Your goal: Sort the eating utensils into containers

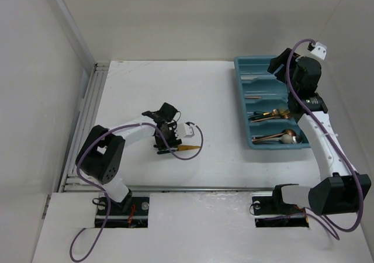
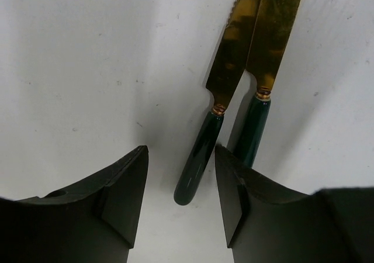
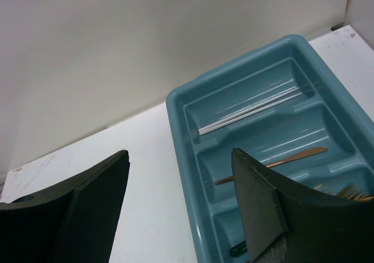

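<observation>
— Where do we have the left gripper [image 2: 181, 161]?
— Low over the white table [image 2: 87, 52], jaws apart. The dark green handle of one gold-bladed knife [image 2: 219, 93] lies between them, ungripped, blade toward one o'clock. Its twin knife [image 2: 266, 70] lies just beside, at three o'clock.
— And our right gripper [image 3: 180, 155]?
— Open too, holding nothing, above the teal-blue plastic cutlery tray [image 3: 178, 120] at the table's two o'clock. We see copper utensils [image 1: 274, 116] in its nearer slots.
</observation>
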